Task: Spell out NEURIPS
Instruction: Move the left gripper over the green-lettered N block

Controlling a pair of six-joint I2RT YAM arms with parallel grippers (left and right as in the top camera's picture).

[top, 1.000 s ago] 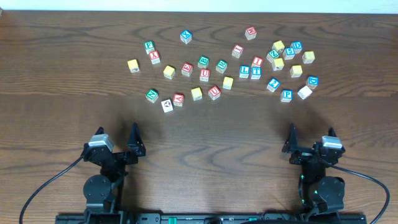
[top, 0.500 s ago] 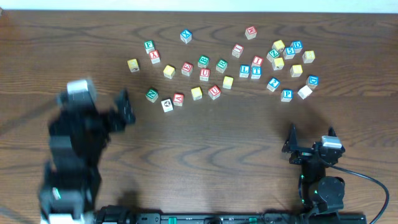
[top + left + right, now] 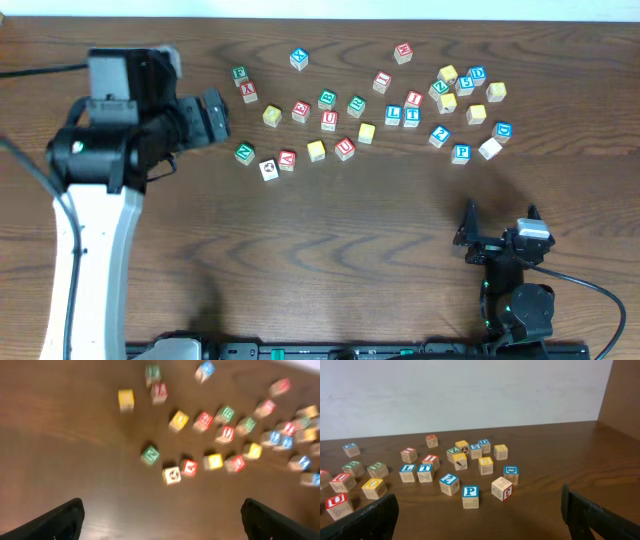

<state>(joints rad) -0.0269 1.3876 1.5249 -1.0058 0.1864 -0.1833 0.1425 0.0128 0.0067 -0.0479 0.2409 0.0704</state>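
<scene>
Small wooden letter cubes lie scattered across the far middle of the table. Among them are a green N cube (image 3: 244, 153) (image 3: 150, 454), a red U cube (image 3: 345, 148) (image 3: 336, 501), a red I cube (image 3: 413, 98) (image 3: 430, 458) and a blue P cube (image 3: 460, 153) (image 3: 470, 491). A yellow cube (image 3: 126, 398) lies at the left of the scatter. My left gripper (image 3: 213, 115) (image 3: 161, 506) hangs open above the table, left of the cubes and holding nothing; its wrist view is blurred. Near the front right, my right gripper (image 3: 500, 218) (image 3: 479, 506) rests open and empty, facing the P cube.
Other cubes sit among these: a red X (image 3: 249, 91), blue L (image 3: 393, 114) and T (image 3: 411, 116), and a blue D (image 3: 510, 470). A pale wall (image 3: 470, 390) rises behind the table's far edge. Bare wood lies between the cubes and the arm bases.
The left arm has risen from its rest at the front left and swung up and back to the left end of the cubes. The right arm has not moved.
</scene>
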